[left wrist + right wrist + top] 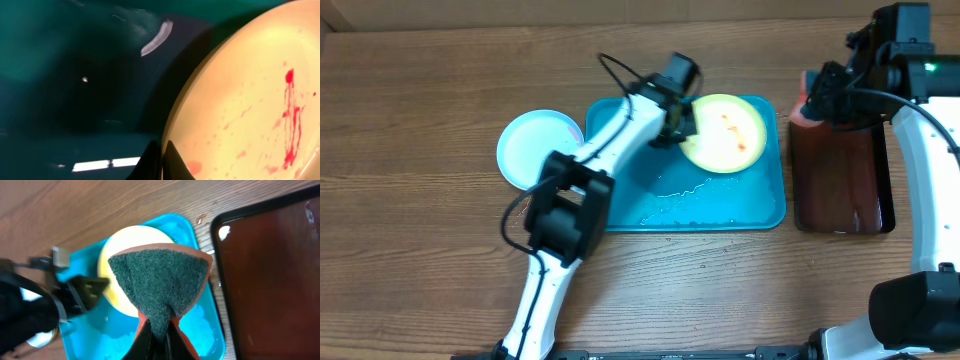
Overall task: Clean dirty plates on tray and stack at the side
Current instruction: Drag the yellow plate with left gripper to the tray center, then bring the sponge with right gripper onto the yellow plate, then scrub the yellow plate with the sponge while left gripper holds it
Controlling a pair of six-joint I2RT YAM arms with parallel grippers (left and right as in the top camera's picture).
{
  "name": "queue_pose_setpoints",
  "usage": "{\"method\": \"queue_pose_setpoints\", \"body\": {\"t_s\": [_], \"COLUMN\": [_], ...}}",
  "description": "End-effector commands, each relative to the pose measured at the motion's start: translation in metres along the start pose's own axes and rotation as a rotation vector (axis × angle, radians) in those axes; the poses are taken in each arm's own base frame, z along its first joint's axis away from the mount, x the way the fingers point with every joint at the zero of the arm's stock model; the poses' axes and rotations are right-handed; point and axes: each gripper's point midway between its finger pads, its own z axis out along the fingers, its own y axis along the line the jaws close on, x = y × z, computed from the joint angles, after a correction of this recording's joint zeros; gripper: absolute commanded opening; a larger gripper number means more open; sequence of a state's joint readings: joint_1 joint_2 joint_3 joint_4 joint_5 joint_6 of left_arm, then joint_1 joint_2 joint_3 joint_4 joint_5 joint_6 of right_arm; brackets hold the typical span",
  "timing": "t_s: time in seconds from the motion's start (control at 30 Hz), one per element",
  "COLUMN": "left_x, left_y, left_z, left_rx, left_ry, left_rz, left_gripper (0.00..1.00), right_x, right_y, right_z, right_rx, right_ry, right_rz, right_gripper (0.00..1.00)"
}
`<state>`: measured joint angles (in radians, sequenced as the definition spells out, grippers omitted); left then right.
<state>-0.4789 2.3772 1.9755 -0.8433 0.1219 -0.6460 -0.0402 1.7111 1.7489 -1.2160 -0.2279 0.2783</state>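
Observation:
A yellow-green rimmed plate [725, 132] smeared with red sauce is tilted up over the turquoise tray [760, 205]. My left gripper [682, 128] is shut on its left rim; in the left wrist view the fingers [162, 160] pinch the plate's edge [240, 110]. My right gripper [817, 95] is shut on an orange sponge with a green scouring face [160, 280], held above the table between the tray and the dark tray. The plate [117, 255] and tray [200, 325] show below the sponge. A light blue plate [535, 148] lies on the table left of the tray. A third plate is not in view.
A dark red-brown tray with black edges [840, 180] stands right of the turquoise tray. Soapy water and foam lie in the turquoise tray's lower part [680, 200]. My left arm crosses the tray's left side.

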Motion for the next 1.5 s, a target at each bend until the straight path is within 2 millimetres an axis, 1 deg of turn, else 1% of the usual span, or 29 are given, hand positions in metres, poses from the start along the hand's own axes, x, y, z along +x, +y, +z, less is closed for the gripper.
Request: {"method": "queue_pose_setpoints", "body": {"t_s": [0.0,0.07,0.2,0.27,0.33,0.43,0.5,0.6,0.7,0.83,0.9,1.03,1.33,1.4,1.47], "left_x": [-0.033,-0.03,-0.02,-0.015,-0.013,-0.009,-0.006,-0.003,0.001,0.013,0.02,0.03,0.031,0.032,0.032], "left_y": [0.031,0.046,0.061,0.064,0.065,0.065,0.067,0.072,0.078,0.085,0.09,0.096,0.081,0.08,0.08], "left_z": [-0.051,-0.057,-0.058,-0.057,-0.057,-0.057,-0.057,-0.055,-0.05,-0.039,-0.033,-0.025,-0.023,-0.023,-0.023], "left_rx": [-0.023,-0.039,-0.055,-0.061,-0.064,-0.068,-0.076,-0.086,-0.092,-0.098,-0.102,-0.107,-0.023,-0.018,-0.017], "left_ry": [-0.069,-0.034,0.034,0.052,0.063,0.079,0.09,0.105,0.119,0.152,0.17,0.199,0.203,0.204,0.205], "left_rz": [0.093,0.121,0.175,0.206,0.237,0.279,0.299,0.306,0.301,0.292,0.276,0.256,0.253,0.252,0.253], "left_gripper": [0.04,0.04,0.04,0.04,0.04,0.04,0.04,0.04,0.04,0.04,0.04,0.04,0.04,0.04,0.05], "right_x": [0.017,0.028,0.05,0.061,0.069,0.074,0.077,0.08,0.086,0.103,0.11,0.117,0.134,0.141,0.146], "right_y": [0.015,0.027,0.052,0.067,0.082,0.1,0.106,0.106,0.099,0.091,0.089,0.082,0.069,0.073,0.086], "right_z": [0.017,0.033,0.06,0.076,0.09,0.106,0.114,0.129,0.147,0.175,0.184,0.199,0.229,0.233,0.233], "right_rx": [-0.012,-0.023,-0.047,-0.062,-0.077,-0.102,-0.108,-0.103,-0.082,-0.079,-0.084,-0.062,-0.031,-0.058,-0.118], "right_ry": [0.045,0.071,0.111,0.132,0.142,0.137,0.139,0.157,0.195,0.283,0.317,0.349,0.397,0.421,0.441], "right_rz": [-0.071,-0.108,-0.185,-0.228,-0.267,-0.311,-0.325,-0.329,-0.321,-0.303,-0.289,-0.256,-0.191,-0.19,-0.191], "right_gripper": [0.04,0.04,0.04,0.04,0.04,0.04,0.04,0.04,0.04,0.04,0.04,0.04,0.04,0.04,0.04]}}
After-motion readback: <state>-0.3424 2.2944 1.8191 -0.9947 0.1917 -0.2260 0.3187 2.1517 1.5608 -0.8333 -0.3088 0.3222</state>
